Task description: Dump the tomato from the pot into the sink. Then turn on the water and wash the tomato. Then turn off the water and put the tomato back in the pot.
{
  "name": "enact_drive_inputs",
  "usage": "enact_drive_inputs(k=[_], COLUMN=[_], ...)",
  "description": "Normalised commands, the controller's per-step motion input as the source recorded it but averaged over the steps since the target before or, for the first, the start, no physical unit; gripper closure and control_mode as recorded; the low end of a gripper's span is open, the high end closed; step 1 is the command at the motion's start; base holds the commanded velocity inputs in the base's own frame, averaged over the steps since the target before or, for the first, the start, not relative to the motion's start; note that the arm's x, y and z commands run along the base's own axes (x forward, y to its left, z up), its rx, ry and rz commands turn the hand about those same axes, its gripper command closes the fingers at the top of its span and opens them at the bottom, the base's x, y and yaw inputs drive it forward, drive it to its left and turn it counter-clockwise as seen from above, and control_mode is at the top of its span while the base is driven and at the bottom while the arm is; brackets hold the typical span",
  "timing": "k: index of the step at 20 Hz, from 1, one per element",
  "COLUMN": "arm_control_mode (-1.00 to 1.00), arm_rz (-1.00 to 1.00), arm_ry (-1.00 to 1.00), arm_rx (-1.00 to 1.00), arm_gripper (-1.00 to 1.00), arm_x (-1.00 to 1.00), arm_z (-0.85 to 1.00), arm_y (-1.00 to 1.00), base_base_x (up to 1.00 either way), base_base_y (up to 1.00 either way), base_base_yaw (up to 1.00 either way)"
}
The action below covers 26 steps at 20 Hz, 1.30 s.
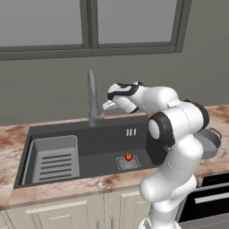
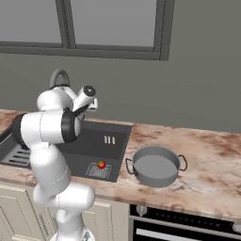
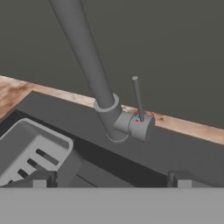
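A pinkish-brown marbled counter (image 1: 9, 134) runs along a plain grey wall (image 1: 44, 85) under a window (image 1: 89, 22) with 2 panes in a dark frame. Cream cabinet doors (image 1: 67, 210) sit beneath it.

At the left of the dark sink (image 1: 85, 129) lies a lighter ribbed rack (image 1: 54, 159). Behind the basin rises the grey faucet (image 1: 92, 98), and in the hand view its base carries a slim upright lever (image 3: 138, 98) with red and blue dots at its foot. The gripper (image 1: 107, 106) hangs just beside the faucet, above the sink's back edge; in the hand view its 2 fingertips (image 3: 40, 178) stand well apart near the bottom corners, holding nothing.

Further right, the tomato (image 1: 129, 156) rests on the square drain grate (image 1: 129, 163) on the sink floor, stem up. Three small slots (image 1: 130, 132) mark the back wall of the basin above it.

Right of the sink, the pot (image 2: 156, 165) stands upright on the counter, just beside the basin's rim, its flat bottom bare. Below the counter there, a black oven front (image 2: 188, 226) with a pale handle shows.
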Motion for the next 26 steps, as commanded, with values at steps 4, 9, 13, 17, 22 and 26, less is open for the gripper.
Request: enact_drive_inputs(k=[4,9,13,17,22,26], arm_control_mode=[-1.00,-1.00,-1.00,-1.00,-1.00,-1.00], arm_rz=[0.00,0.00,0.00,0.00,0.00,0.00], arm_ry=[0.00,0.00,0.00,0.00,0.00,0.00], arm_rx=[0.00,0.00,0.00,0.00,0.00,0.00], arm_gripper=[-1.00,-1.00,-1.00,-1.00,-1.00,-1.00], arm_x=[0.29,0.23,0.19,0.11,0.04,0.11], arm_z=[-0.03,-0.08,-0.12,-0.19,-0.20,-0.15], arm_y=[0.03,0.01,0.01,0.06,0.05,0.04], base_base_x=[0.00,0.00,0.00,0.00,0.00,0.00], base_base_y=[0.00,0.00,0.00,0.00,0.00,0.00], base_base_yaw=[0.00,0.00,0.00,0.00,0.00,0.00])
